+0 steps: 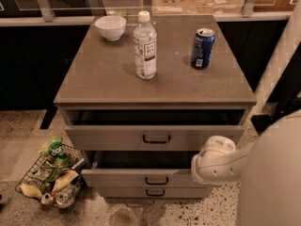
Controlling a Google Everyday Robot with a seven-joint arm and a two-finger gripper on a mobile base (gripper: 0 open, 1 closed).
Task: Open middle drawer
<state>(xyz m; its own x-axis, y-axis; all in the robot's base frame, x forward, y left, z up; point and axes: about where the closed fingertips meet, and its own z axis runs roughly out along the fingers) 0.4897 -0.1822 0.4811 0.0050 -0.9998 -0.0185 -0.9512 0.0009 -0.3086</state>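
Grey stone-topped cabinet (pixel 108 74) of three drawers. Bulky white robot body (pixel 273 173) at lower right. Wide grey top drawer (pixel 113 138) pulled partly out. Beneath it, shallow grey middle drawer (pixel 117 178) with black loop handle (pixel 156 181), pulled open. White rounded gripper (pixel 202 166) at that drawer's right end; apart or together, cannot tell. Wire basket (pixel 33 182) of packets on floor, left. On top: clear plastic bottle (pixel 145 46), blue can (pixel 202 48), white bowl (pixel 111 27).
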